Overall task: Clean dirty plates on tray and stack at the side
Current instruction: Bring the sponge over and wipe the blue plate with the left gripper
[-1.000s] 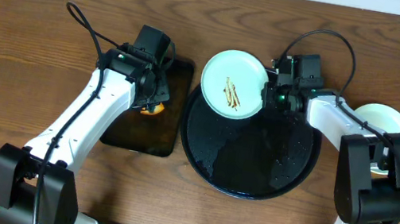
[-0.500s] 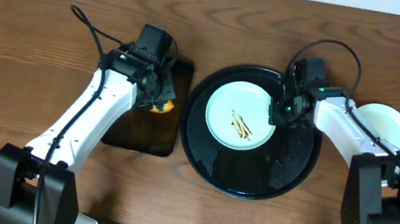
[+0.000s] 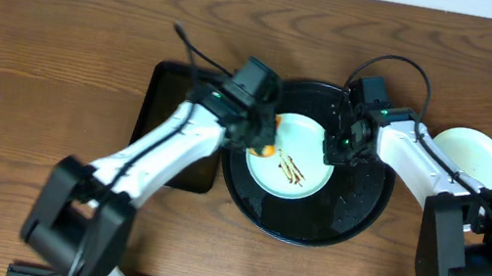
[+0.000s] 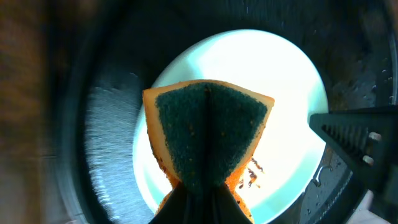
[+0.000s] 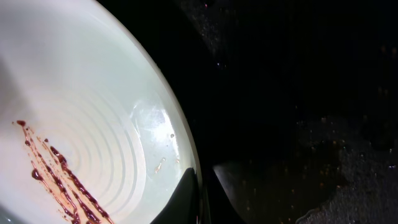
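Note:
A mint-blue plate [image 3: 301, 155] with brown smears [image 3: 292, 170] lies in the round black tray [image 3: 353, 210]. My left gripper [image 3: 260, 140] is shut on the green-and-yellow sponge [image 4: 208, 134] and holds it over the plate's left part [image 4: 292, 81]. My right gripper [image 3: 333, 150] is shut on the plate's right rim. In the right wrist view its fingers [image 5: 202, 186] pinch the rim, with the plate [image 5: 81, 112] and smears [image 5: 56, 177] to the left. Another pale plate [image 3: 476, 155] lies on the bare wood right of the tray.
A rectangular black tray [image 3: 165, 115] lies left of the round tray, under my left arm. The round tray's floor [image 5: 298, 93] is wet and speckled. Bare wood tabletop [image 3: 28, 74] stretches to the left and behind.
My left arm swung right with the sponge, from the rectangular tray to over the plate. My right gripper brought the plate from the tray's far-left rim down into the tray.

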`<act>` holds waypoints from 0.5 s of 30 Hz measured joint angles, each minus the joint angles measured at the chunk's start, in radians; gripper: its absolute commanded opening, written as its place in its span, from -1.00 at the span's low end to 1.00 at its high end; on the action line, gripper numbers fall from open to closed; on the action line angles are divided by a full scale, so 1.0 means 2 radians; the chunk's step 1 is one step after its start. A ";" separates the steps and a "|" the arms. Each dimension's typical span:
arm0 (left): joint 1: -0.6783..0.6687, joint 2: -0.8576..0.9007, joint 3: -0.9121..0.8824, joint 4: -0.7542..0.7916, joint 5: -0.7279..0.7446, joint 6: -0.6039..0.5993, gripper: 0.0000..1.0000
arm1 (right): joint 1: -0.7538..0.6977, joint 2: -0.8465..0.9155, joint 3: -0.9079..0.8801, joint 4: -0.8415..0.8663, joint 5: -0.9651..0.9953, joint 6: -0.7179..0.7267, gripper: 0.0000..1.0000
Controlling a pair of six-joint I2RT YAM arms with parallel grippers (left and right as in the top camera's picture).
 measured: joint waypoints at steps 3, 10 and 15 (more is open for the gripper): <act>-0.024 0.026 0.000 0.018 0.001 -0.032 -0.85 | 0.000 0.000 0.000 -0.001 0.000 0.002 -0.97; -0.076 0.050 0.000 0.057 0.002 -0.112 -0.85 | 0.000 0.000 0.000 -0.007 0.000 0.008 -0.97; -0.098 0.061 0.000 0.076 0.003 -0.172 -0.85 | 0.000 0.000 0.000 -0.014 0.000 0.011 -0.98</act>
